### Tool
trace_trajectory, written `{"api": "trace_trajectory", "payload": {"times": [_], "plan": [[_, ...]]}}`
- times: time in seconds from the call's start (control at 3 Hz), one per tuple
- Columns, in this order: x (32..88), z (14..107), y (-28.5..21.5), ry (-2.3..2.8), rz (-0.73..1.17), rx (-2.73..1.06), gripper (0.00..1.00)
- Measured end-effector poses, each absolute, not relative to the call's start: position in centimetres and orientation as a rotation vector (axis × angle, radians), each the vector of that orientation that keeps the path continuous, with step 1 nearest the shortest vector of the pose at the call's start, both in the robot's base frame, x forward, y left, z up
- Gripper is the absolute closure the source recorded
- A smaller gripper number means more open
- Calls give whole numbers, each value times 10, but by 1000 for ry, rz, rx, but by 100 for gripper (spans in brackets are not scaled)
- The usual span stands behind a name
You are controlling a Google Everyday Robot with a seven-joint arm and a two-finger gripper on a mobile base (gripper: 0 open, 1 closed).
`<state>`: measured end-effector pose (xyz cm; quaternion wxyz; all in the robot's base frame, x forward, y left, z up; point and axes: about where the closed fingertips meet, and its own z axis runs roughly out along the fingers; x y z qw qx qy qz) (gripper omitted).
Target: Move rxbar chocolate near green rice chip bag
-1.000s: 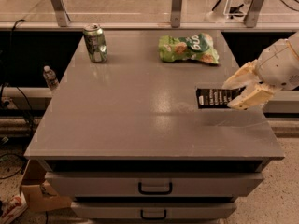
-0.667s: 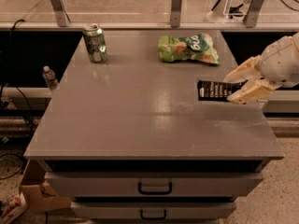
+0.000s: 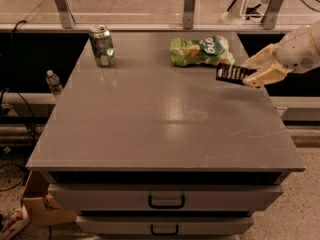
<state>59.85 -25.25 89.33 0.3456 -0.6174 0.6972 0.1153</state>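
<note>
The rxbar chocolate [image 3: 231, 73], a thin black bar with white text, is held in the air above the table's right side. My gripper [image 3: 256, 72], cream-coloured, reaches in from the right and is shut on the bar's right end. The green rice chip bag [image 3: 201, 51] lies at the back of the table, just up and left of the bar, and the bar's left end is close to the bag's right corner.
A green metal drink can [image 3: 102, 45] stands at the back left of the grey table [image 3: 160, 119]. Drawers are below the front edge. A small bottle [image 3: 52, 83] is off the left side, and a railing runs behind the table.
My gripper has carried the bar back toward the green bag.
</note>
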Motion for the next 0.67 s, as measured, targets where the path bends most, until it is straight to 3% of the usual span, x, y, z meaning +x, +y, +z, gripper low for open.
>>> {"api": "trace_trajectory", "payload": {"times": [0.67], "plan": [[681,866,-252,1827,344,-1576,100]]}}
